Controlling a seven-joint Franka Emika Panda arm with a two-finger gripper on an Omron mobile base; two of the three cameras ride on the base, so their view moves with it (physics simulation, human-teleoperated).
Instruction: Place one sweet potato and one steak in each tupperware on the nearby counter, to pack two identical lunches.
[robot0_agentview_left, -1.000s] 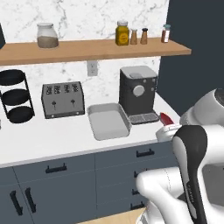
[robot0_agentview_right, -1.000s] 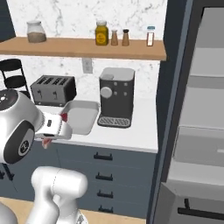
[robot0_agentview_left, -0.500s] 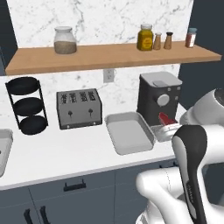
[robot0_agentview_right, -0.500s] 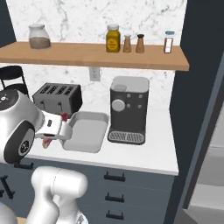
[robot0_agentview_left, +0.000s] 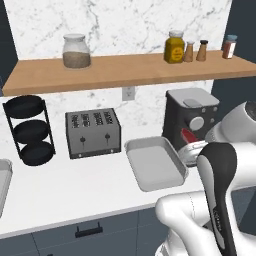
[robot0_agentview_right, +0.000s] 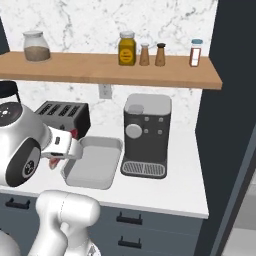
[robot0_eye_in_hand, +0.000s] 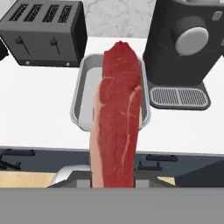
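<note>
My gripper (robot0_eye_in_hand: 113, 177) is shut on a long raw-red steak (robot0_eye_in_hand: 118, 118), which hangs in front of the counter's edge and covers the fingertips in the hand view. Beyond it on the white counter (robot0_eye_in_hand: 39, 109) lies an empty light-grey tupperware (robot0_eye_in_hand: 84, 94), between the toaster and the coffee machine. In the left base view the steak (robot0_agentview_left: 188, 136) shows as a red sliver in the gripper (robot0_agentview_left: 193, 148), just right of the tupperware (robot0_agentview_left: 155, 165). In the right base view the gripper (robot0_agentview_right: 60, 158) with the steak (robot0_agentview_right: 54, 163) sits at the left rim of the tupperware (robot0_agentview_right: 95, 165). The sweet potato is out of view.
A dark toaster (robot0_agentview_left: 93, 132) stands left of the tupperware and a black coffee machine (robot0_agentview_left: 190, 117) right of it. A black tiered rack (robot0_agentview_left: 29, 131) is further left. Jars and shakers sit on the wooden shelf (robot0_agentview_left: 125, 67) above. A grey rim (robot0_agentview_left: 3, 182) shows at the left edge.
The whole picture has shifted and grown: the base has driven, bringing the tupperware and coffee machine closer. The steak stays in my shut gripper.
</note>
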